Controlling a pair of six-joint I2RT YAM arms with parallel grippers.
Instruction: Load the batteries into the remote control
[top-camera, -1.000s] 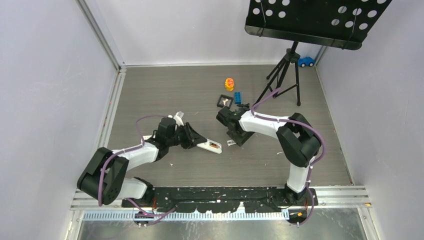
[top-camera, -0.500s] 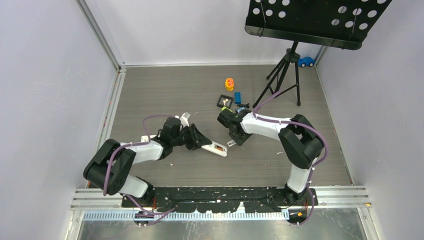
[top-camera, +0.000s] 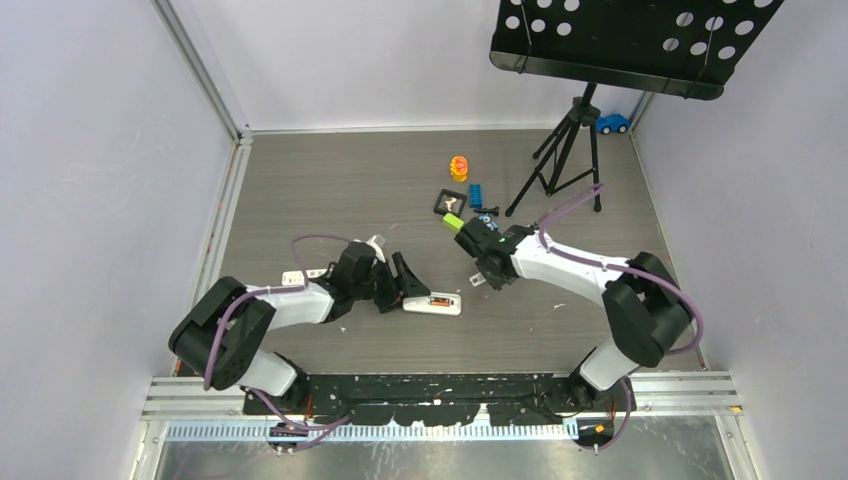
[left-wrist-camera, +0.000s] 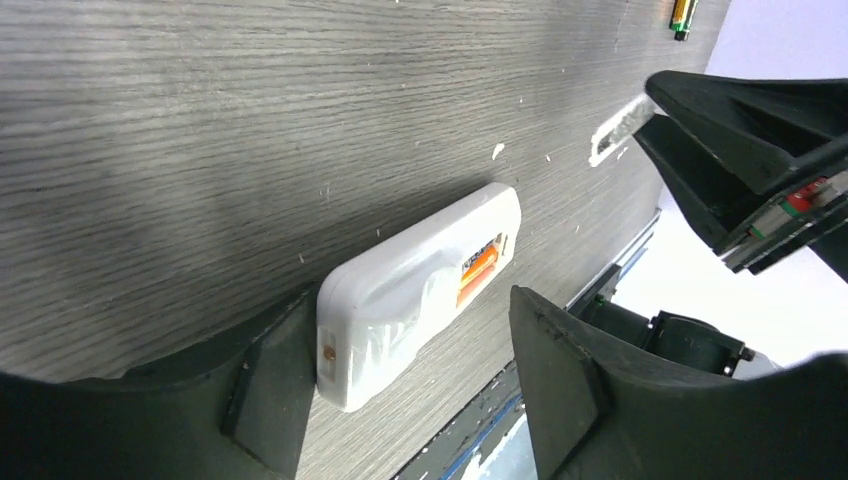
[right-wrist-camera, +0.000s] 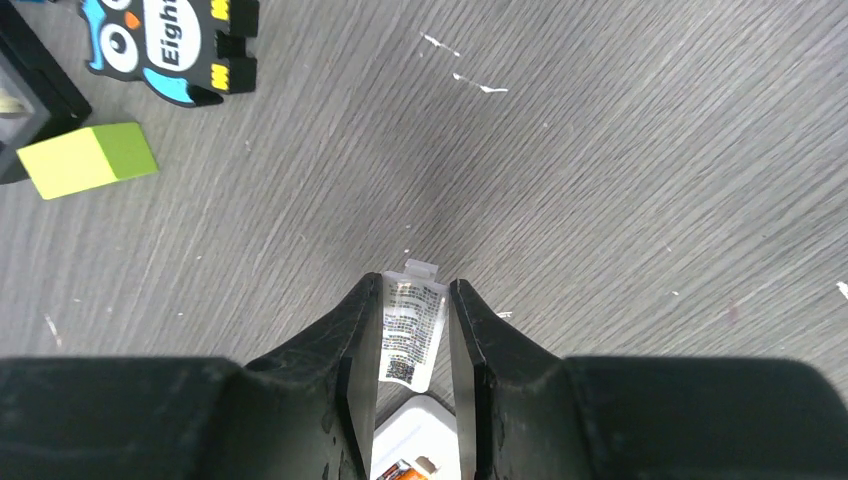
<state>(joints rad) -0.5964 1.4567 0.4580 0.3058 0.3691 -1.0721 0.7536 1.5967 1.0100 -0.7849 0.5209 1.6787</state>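
Note:
The remote control (top-camera: 434, 303) lies back up on the table, its open recess holding an orange battery (left-wrist-camera: 480, 269). In the left wrist view the remote control (left-wrist-camera: 410, 295) lies between my left gripper's (left-wrist-camera: 410, 375) open jaws, its end against one finger, the other finger apart. My right gripper (top-camera: 483, 272) hovers just right of the remote, shut on a small white labelled battery cover (right-wrist-camera: 410, 335). The remote's end (right-wrist-camera: 420, 430) shows below it. Another thin dark battery (left-wrist-camera: 682, 14) lies far off on the table.
A green block (right-wrist-camera: 88, 158), an owl figure (right-wrist-camera: 165, 45), a black tray (top-camera: 449, 203), a blue block (top-camera: 476, 194) and an orange toy (top-camera: 459, 167) lie behind the right gripper. A tripod stand (top-camera: 572, 150) is at the back right. A small white object (top-camera: 298, 277) lies by the left arm.
My left gripper has moved right and the remote has slid right and turned level. My right gripper has shifted right and back a little with the cover in it.

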